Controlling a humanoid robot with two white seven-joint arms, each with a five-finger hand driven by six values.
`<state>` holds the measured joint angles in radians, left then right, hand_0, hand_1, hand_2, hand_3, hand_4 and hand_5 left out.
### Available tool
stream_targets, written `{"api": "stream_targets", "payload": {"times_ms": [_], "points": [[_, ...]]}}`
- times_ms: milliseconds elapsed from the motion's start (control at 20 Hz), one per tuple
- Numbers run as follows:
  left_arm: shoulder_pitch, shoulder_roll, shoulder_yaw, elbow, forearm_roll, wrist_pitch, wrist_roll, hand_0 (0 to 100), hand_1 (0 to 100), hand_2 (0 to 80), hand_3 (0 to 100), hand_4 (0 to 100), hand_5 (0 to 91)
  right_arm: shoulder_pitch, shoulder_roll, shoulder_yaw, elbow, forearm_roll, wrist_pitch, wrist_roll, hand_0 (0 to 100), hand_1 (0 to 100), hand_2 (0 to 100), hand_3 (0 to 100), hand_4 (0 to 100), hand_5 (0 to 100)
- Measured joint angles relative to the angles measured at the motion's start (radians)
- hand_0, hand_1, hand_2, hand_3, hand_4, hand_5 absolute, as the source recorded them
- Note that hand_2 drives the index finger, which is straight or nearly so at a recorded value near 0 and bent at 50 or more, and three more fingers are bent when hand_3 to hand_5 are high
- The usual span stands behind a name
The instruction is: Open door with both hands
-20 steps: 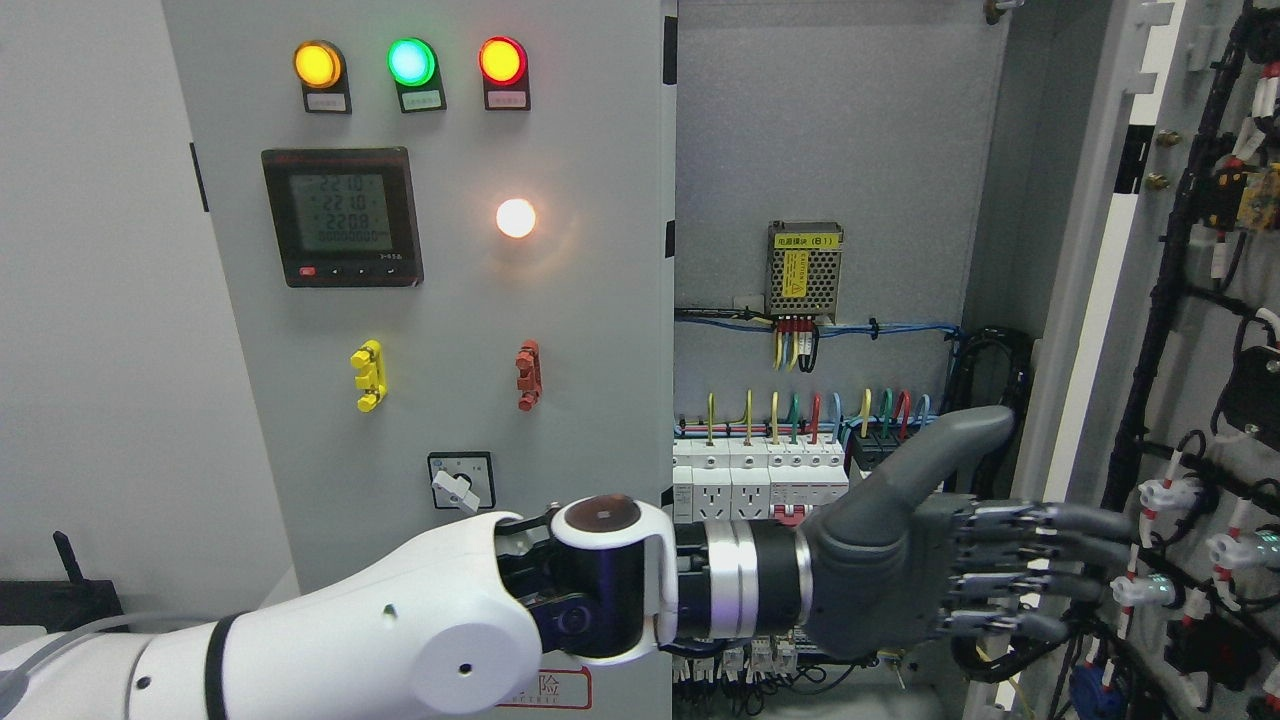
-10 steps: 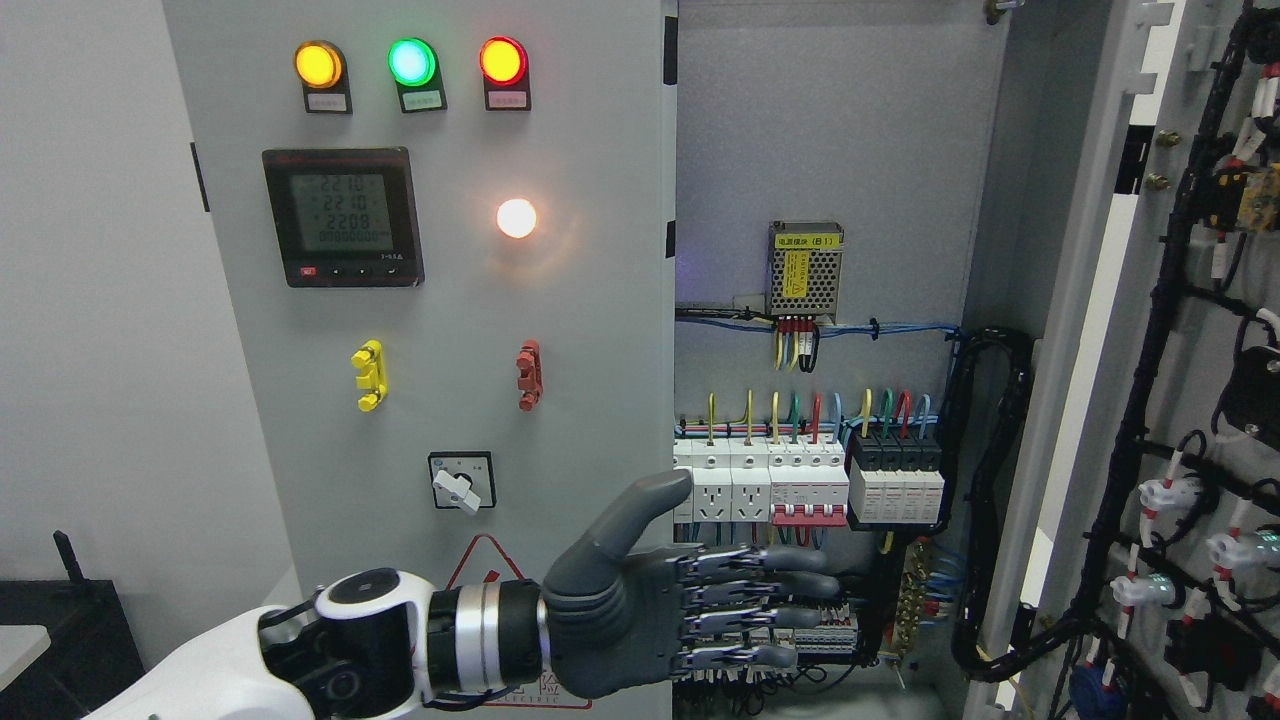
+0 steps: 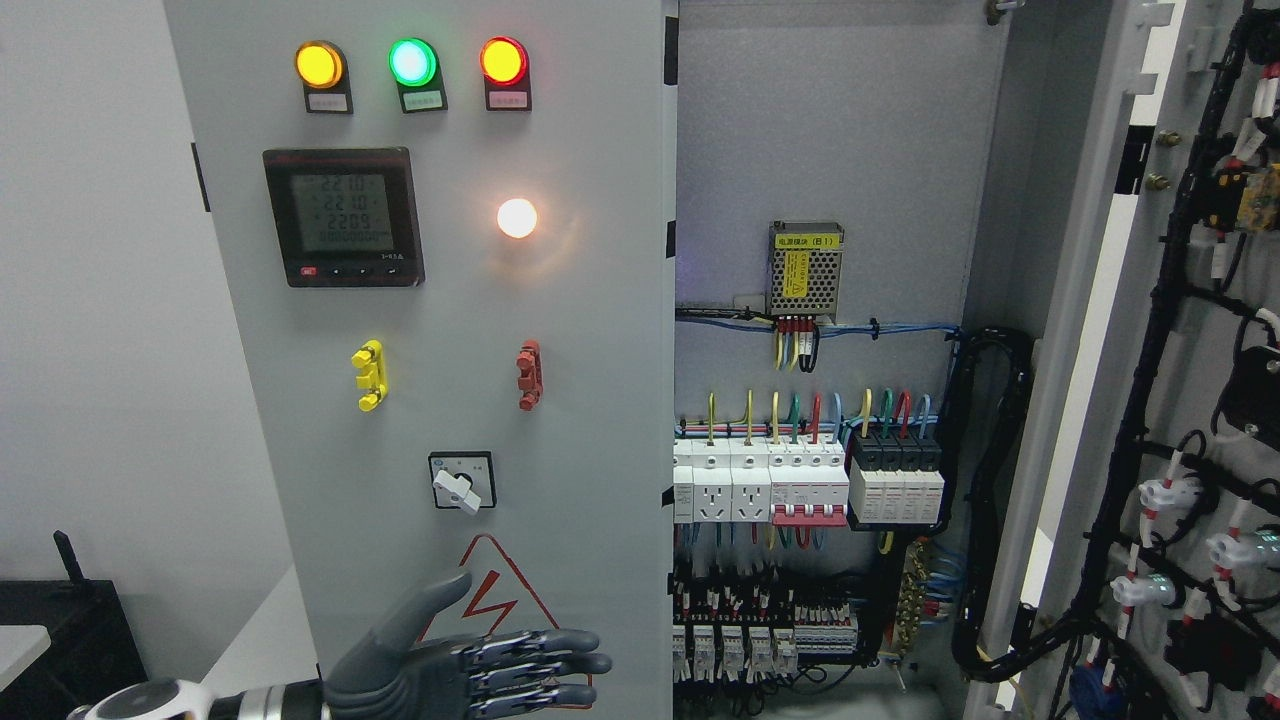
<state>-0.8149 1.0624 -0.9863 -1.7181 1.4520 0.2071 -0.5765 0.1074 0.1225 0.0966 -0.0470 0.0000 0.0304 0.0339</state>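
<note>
Fingers (image 3: 560,660) of the left hand (image 3: 460,665) lie straight and empty, low before the closed left panel (image 3: 450,330). Right door (image 3: 1150,350) stands swung open, cabinet wiring (image 3: 800,470) exposed. Best clear the hand without brushing the rotary switch (image 3: 461,482).

1. A black box (image 3: 60,625) with a short antenna stands at 8 o'clock, in front of the white wall (image 3: 100,350).
2. A white surface (image 3: 20,650) shows only its corner, at the left edge beside the box.
3. A pale ledge (image 3: 262,630) lies right of the box.
</note>
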Motion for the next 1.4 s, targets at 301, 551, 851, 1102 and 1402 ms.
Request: {"api": "stream_targets", "payload": {"times_ms": [301,551,851,1102,1402], "points": [[0.248,0.119,0.068,0.039,-0.079,-0.044,-0.011,0,0,0.0,0,3,0.0,0.0,0.0,0.0,0.0,0.0,0.0,0.0,11,0,0,0,0,0],[0.457,0.154,0.102,0.131,-0.161,-0.167,-0.012,0,0,0.0,0,3,0.0,0.0,0.0,0.0,0.0,0.0,0.0,0.0,11,0,0,0,0,0],[0.636,0.121,0.133,0.305,-0.274,-0.238,-0.013,0,0,0.0,0,3,0.0,0.0,0.0,0.0,0.0,0.0,0.0,0.0,11,0,0,0,0,0],[0.821,0.057,0.215,0.453,-0.405,-0.278,-0.015,0,0,0.0,0,3,0.0,0.0,0.0,0.0,0.0,0.0,0.0,0.0,11,0,0,0,0,0],[1.024,-0.062,0.375,0.607,-0.616,-0.291,-0.026,0,0,0.0,0,3,0.0,0.0,0.0,0.0,0.0,0.0,0.0,0.0,11,0,0,0,0,0]]}}
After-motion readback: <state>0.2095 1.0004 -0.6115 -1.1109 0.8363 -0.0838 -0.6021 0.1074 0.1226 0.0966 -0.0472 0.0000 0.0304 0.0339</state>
